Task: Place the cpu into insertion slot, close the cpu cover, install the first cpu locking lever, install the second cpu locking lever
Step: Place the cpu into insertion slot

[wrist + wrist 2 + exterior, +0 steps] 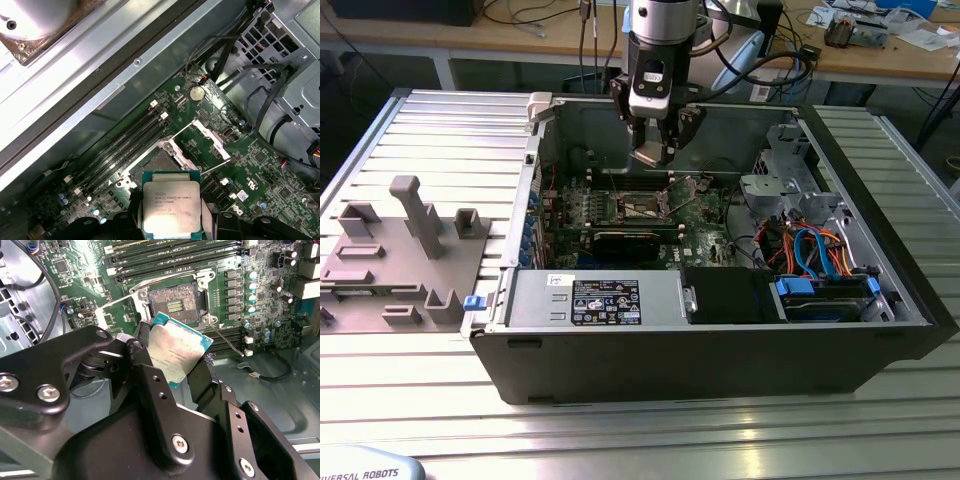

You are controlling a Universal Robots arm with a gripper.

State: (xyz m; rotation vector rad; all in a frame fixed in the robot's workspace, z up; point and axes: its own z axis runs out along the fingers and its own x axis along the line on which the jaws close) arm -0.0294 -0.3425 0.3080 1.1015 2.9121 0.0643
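Clamping the cpu [179, 351] edgewise near the insertion slot [173, 302], your gripper [172, 365] could seat it skewed and damage both.

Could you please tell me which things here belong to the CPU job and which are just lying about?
Job: cpu, held by gripper; insertion slot; cpu cover, open.
Lying about: grey fixture; memory slots; coin cell; blue cables.

Small printed lines stand on the cpu [171, 207]. A printed sticker [606, 301] is on the power supply [535, 310].
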